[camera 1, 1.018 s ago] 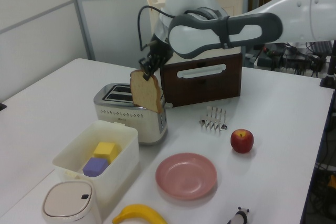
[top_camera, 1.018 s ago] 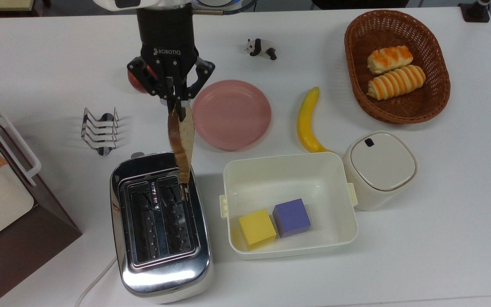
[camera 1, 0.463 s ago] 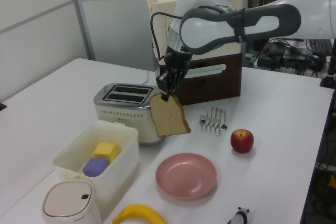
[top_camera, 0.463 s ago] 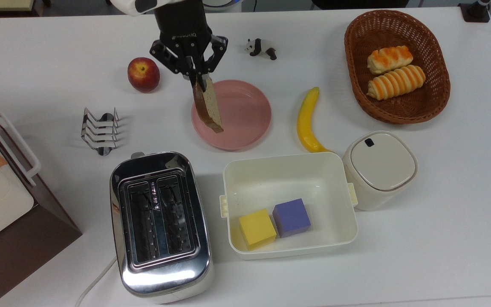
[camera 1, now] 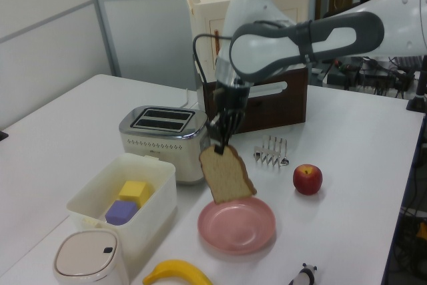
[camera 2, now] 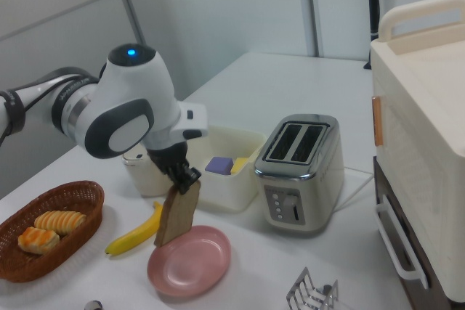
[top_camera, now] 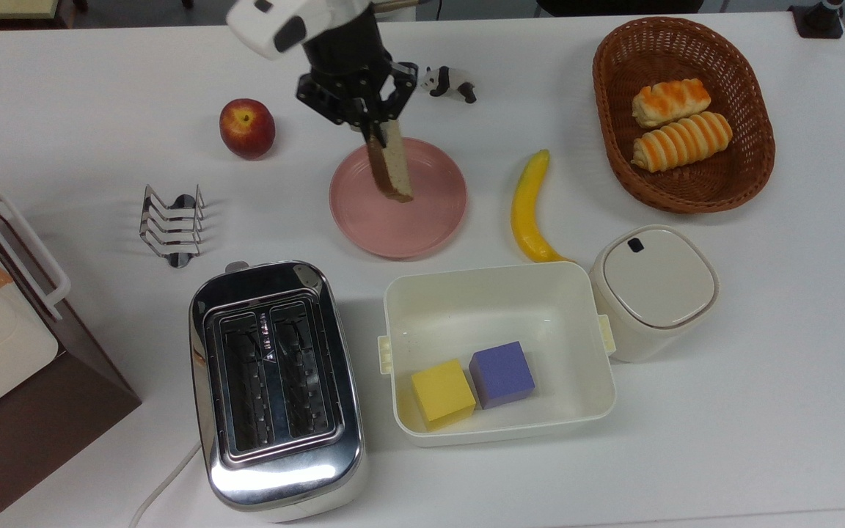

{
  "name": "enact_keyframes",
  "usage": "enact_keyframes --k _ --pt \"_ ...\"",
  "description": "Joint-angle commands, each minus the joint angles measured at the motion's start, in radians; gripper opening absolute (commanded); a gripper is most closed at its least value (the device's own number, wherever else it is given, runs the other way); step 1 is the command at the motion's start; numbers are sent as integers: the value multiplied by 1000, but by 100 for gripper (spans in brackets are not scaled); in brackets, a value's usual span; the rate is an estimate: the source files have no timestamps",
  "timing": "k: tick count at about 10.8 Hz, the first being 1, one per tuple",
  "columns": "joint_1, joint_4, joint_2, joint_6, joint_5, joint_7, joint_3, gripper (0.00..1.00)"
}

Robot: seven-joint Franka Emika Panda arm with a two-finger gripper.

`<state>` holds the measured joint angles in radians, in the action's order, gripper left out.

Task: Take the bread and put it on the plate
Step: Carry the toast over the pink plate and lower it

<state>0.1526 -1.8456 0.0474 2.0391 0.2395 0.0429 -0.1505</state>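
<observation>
- Carry step: the gripper (top_camera: 372,132) has its fingers clenched on the top edge of the bread (camera 1: 227,175), which hangs on edge over the plate (top_camera: 422,220), well above it and not yet resting there.
- Next move, as I judge: lower, tip the slice flat, then release.
- Room: the apple (top_camera: 246,128) to the top view's left, the banana (top_camera: 529,209) to the top view's right, and the panda (top_camera: 449,81) on the bench beyond all stand apart from the rim.

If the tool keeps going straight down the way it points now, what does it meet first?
Most likely the plate. The tool points downward, shut on the top edge of the bread, which hangs upright over the plate. The slice's lower edge would reach the plate before the fingers do; the remaining gap looks sizeable, though depth is uncertain.
</observation>
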Motion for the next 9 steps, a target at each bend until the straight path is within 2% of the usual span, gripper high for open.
enact_keyframes --k 1,3,7,8,9 --pt "37 -50 -5 -33 90 14 -4 0" --pt "70 -61 26 -27 121 -1 -4 0" --pt "84 -52 89 -10 185 -5 -8 0" --pt "82 -52 95 -2 188 -5 -8 39" --pt "81 -37 100 -2 189 -9 -8 99"
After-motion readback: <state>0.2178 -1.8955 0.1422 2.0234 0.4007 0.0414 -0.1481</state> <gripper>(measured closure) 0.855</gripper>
